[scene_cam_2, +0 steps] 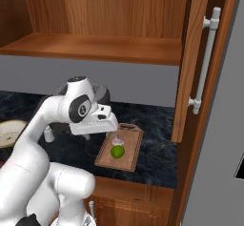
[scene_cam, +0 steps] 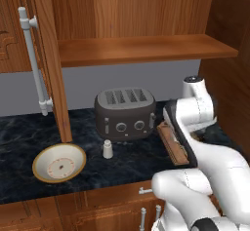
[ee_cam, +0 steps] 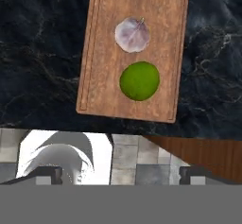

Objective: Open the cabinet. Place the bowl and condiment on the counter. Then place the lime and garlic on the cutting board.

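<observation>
From my seat the job looks close to finished. The cabinet (scene_cam: pixel 136 49) stands open, both doors swung wide, and its wooden shelf is bare, which fits with everything having come down to the counter (scene_cam: pixel 19 127). The bowl (scene_cam: pixel 59 163) sits upright on the counter just in front of the left door's lower edge, and the small whitish condiment shaker (scene_cam: pixel 108 149) stands beside it, in front of the toaster (scene_cam: pixel 125 113). I judge both were parked to that side to keep the board end free for the produce.

The cutting board (ee_cam: pixel 132 53) lies flat on the counter to the right of the toaster. On it the lime (ee_cam: pixel 139 81) and the garlic (ee_cam: pixel 133 35) rest near each other along the middle of the board, apart by a small gap, well inside the raised rim. That placement makes sense to me: round things roll, and the rim would stop them.

The gripper (ee_cam: pixel 120 173) hangs above the near end of the board with its jaws spread wide and nothing between them; the two finger tips (ee_cam: pixel 47 173) stand far apart at the bottom of the hand view. I read that as a release over the board, with the produce lying free.

I can find no brand, label or lettering anywhere; the toaster's front carries plain knobs, and no marking on them is legible
</observation>
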